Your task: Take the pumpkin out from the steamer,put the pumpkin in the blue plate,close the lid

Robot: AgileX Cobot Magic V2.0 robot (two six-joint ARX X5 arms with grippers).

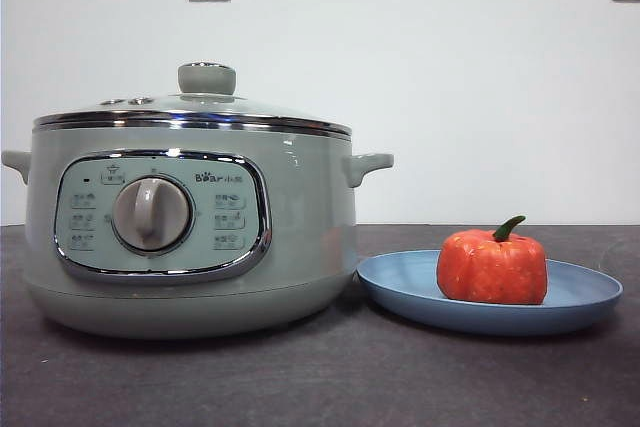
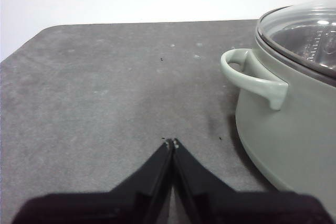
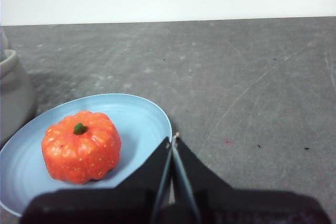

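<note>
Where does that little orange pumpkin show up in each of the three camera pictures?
Front view: the pumpkin sits on the blue plate, right of the steamer.
Left wrist view: not in it; only the steamer with its lid on.
Right wrist view: the pumpkin is on the blue plate, beside the right tool.
Shared landmark: the steamer, at the edge of the right wrist view.

Steamer point(image 1: 190, 237): large pale sage-green pot, dial facing front, upright. Lid point(image 1: 195, 112): domed glass, steel rim, green knob, seated closed on the steamer. Blue plate point(image 1: 580, 297): shallow, just beside the steamer. Pumpkin point(image 1: 492, 267): small, orange-red, green stem up, resting on the plate.
</note>
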